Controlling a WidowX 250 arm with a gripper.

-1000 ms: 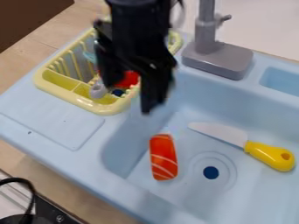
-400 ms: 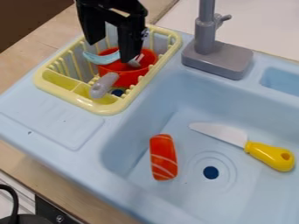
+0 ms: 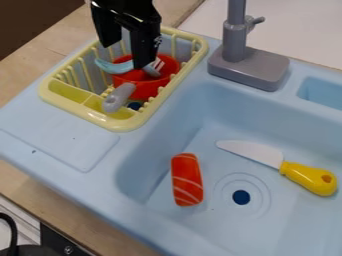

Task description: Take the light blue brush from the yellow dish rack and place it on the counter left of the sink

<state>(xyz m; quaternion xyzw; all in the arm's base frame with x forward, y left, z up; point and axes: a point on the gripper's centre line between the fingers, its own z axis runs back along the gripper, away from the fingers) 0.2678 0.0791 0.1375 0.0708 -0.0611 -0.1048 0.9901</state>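
Gripper (image 3: 123, 56) hangs upper left, fingers (image 3: 142, 47) apart (fairly wide), above a red cup (image 3: 148, 91) in a yellow rack (image 3: 119, 124).

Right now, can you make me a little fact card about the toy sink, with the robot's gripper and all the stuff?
gripper: fingers apart, over the drying rack; touching unclear
gripper point: gripper
drying rack: yellow rack, left of the basin
in the rack: red pot, light blue utensil, grey handle
in the basin: striped orange piece, knife with yellow handle
between those two: round drain, slightly below them
behind the basin: grey faucet
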